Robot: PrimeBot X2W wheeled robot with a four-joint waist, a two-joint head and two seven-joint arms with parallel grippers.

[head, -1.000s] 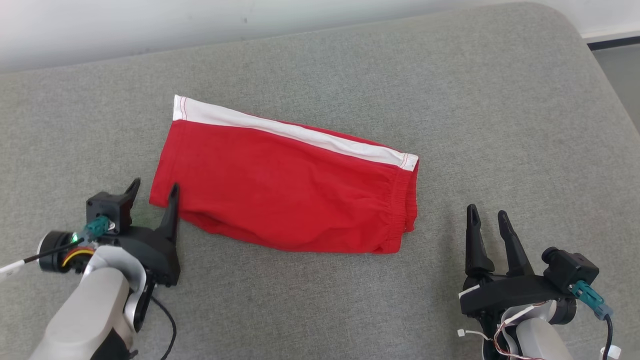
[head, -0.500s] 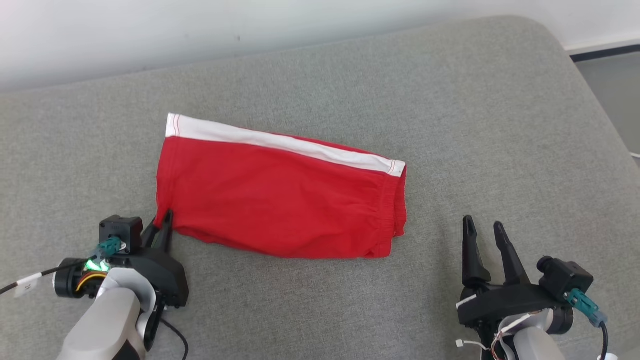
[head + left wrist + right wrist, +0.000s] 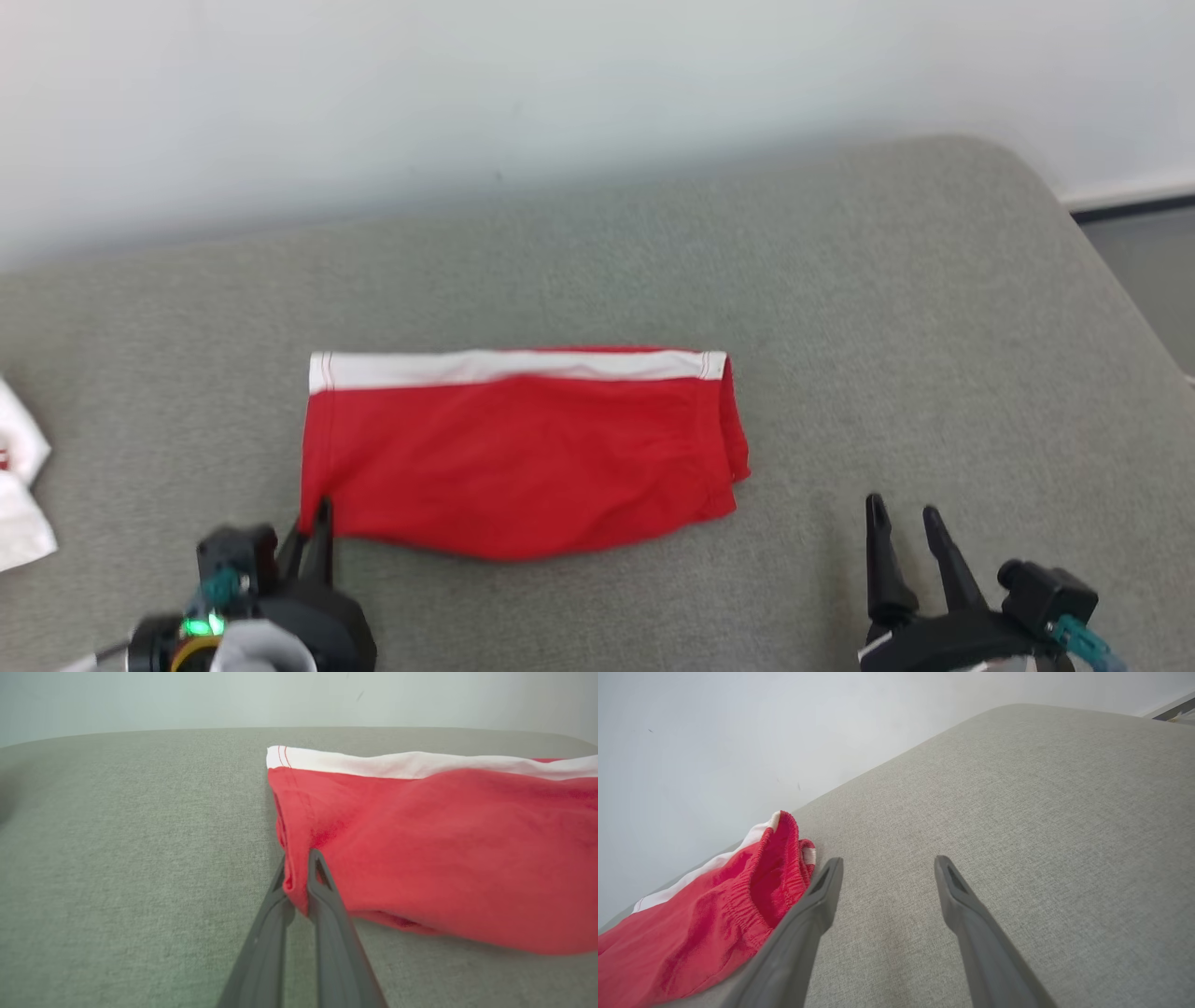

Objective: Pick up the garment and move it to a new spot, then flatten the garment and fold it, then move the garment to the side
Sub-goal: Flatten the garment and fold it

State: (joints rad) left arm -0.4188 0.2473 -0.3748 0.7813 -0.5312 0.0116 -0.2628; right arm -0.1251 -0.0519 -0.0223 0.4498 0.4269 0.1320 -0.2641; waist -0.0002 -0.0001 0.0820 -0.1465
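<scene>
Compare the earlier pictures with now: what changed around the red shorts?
The left gripper, open at the red shorts' near left corner a second ago, has closed on that corner. The right gripper stayed open, clear of the shorts. The head camera shifted; whether the shorts themselves moved is unclear.

surface: grey fabric cushion [image 3: 840, 280]; backdrop: white wall [image 3: 560, 75]; left edge: white cloth [image 3: 19, 509] lying on cushion

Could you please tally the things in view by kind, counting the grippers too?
red garment: 1
white cloth: 1
grippers: 2, the left gripper and the right gripper
Total: 4
</scene>
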